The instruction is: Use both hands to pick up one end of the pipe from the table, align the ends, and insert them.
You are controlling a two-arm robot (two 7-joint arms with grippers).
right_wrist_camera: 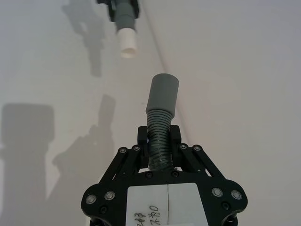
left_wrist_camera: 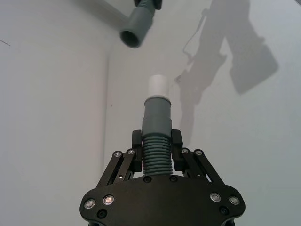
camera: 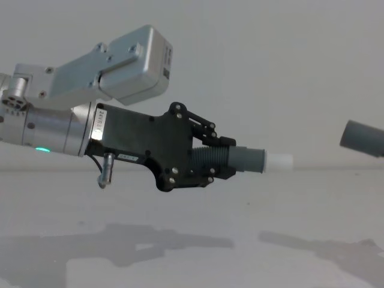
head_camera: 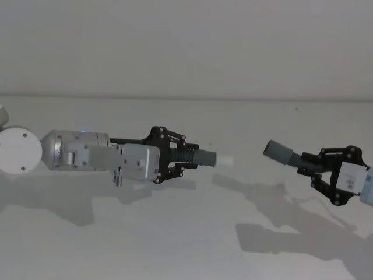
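Note:
Both pipe pieces hang above the table [head_camera: 175,245], facing each other across a gap. My left gripper [head_camera: 185,157] [left_wrist_camera: 156,141] [camera: 219,159] is shut on the corrugated part of one pipe piece [head_camera: 201,157], and its grey cuff with the white tip [head_camera: 225,160] [left_wrist_camera: 157,86] points right. My right gripper [head_camera: 308,165] [right_wrist_camera: 159,139] is shut on the other pipe piece [head_camera: 298,159]. Its plain sleeve end [head_camera: 277,150] [right_wrist_camera: 162,92] [camera: 363,137] points left and tilts upward. The sleeve's open mouth [left_wrist_camera: 130,37] sits off to one side of the white tip's line, not touching it.
The table's far edge [head_camera: 186,98] meets a plain wall behind. Dark shadows of both arms lie on the surface below them [head_camera: 291,233].

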